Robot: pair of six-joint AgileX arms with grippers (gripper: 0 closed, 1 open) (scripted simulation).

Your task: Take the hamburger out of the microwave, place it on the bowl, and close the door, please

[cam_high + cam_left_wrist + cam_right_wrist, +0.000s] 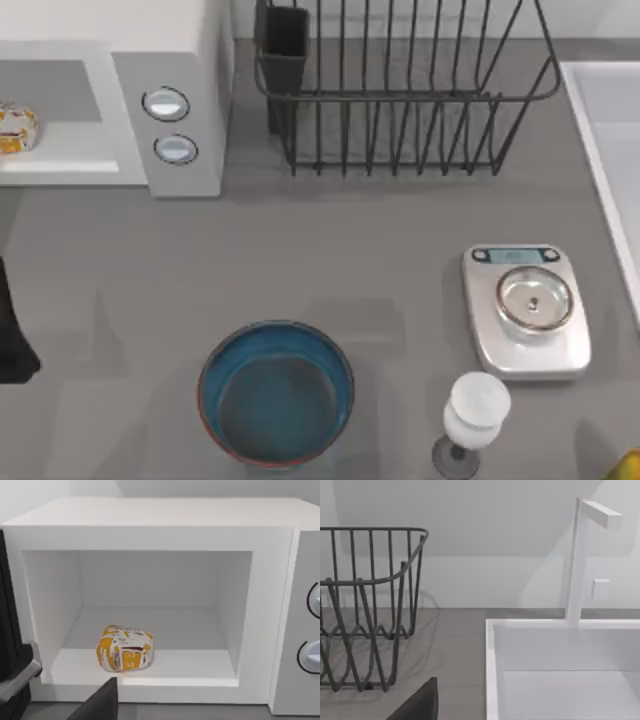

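Observation:
The microwave [170, 60] stands at the table's back left, its cavity open. The hamburger [125, 648], in white paper with orange-yellow print, lies on the cavity floor near the front; from above it peeks in at the left edge [14, 128]. The door [9, 630] stands swung open beside the cavity. My left gripper [100, 705] hovers in front of the opening, apart from the hamburger. The blue bowl [275, 392] sits at the front middle with nothing in it. My right gripper [420, 702] is over the right side, facing the sink.
A black wire dish rack [400, 90] stands at the back middle. At the right are a silver scale [527, 310], a white goblet [473, 412], a yellow object [628, 465] at the corner, and the sink [610, 120] with its white tap [577, 560].

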